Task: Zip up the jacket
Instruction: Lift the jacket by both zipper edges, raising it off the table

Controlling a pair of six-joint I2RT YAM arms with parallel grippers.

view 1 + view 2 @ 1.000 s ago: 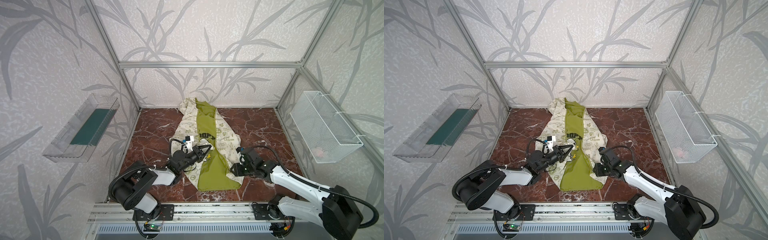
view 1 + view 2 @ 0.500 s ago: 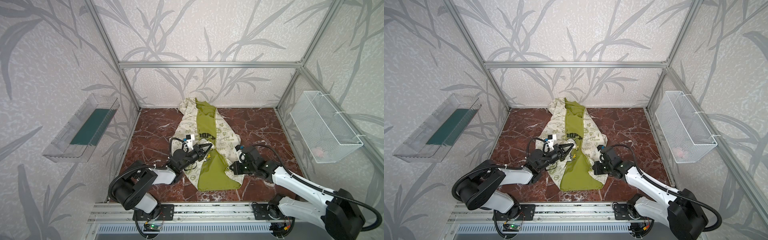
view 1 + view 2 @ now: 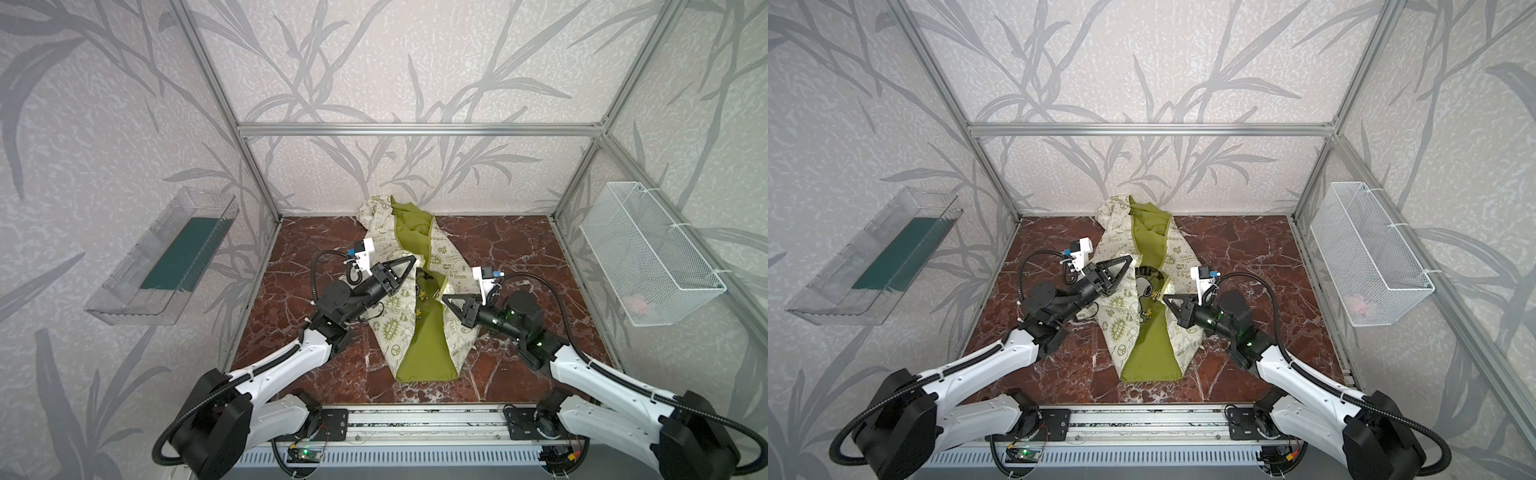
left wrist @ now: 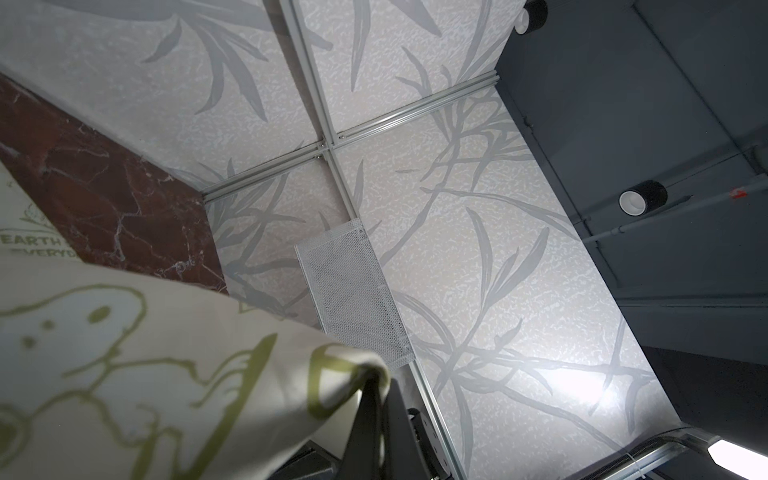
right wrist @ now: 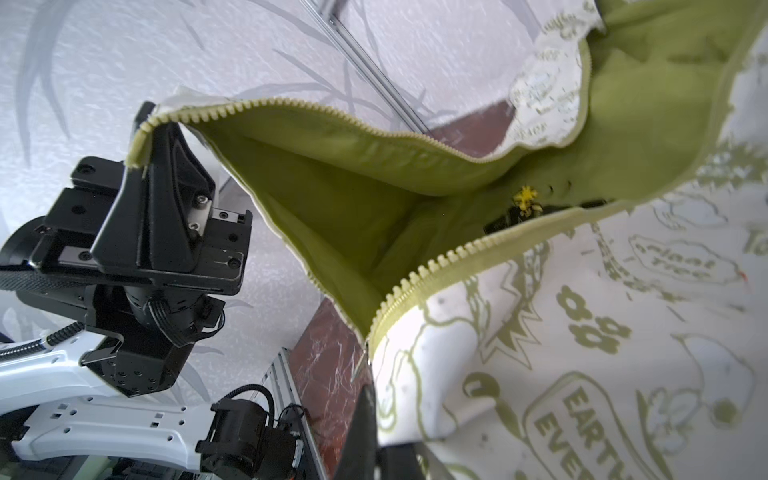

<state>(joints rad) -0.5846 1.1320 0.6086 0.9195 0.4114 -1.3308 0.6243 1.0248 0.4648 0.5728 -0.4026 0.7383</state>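
Note:
The cream jacket [image 3: 424, 345] [image 3: 1148, 349] with olive prints lies lengthwise on the marble floor, front open and olive lining showing. My left gripper [image 3: 413, 259] [image 3: 1129, 259] is shut on its left front edge and holds it off the floor; in the left wrist view the printed cloth [image 4: 124, 353] drapes from the gripper [image 4: 376, 374]. My right gripper [image 3: 445, 298] [image 3: 1166, 298] is shut on the right front edge [image 5: 582, 332], pinched at the gripper [image 5: 370, 388]. The two rows of zipper teeth [image 5: 457, 257] hang apart, unjoined.
A clear tray [image 3: 166, 257] with a green bottom hangs on the left wall. A white wire basket [image 3: 648, 257] hangs on the right wall with something pink in it. The red marble floor [image 3: 519, 249] ends at the aluminium rail [image 3: 415, 424] in front.
My right gripper has shut on the jacket's right front edge and raised it toward the middle. My left gripper has lifted its edge a little higher.

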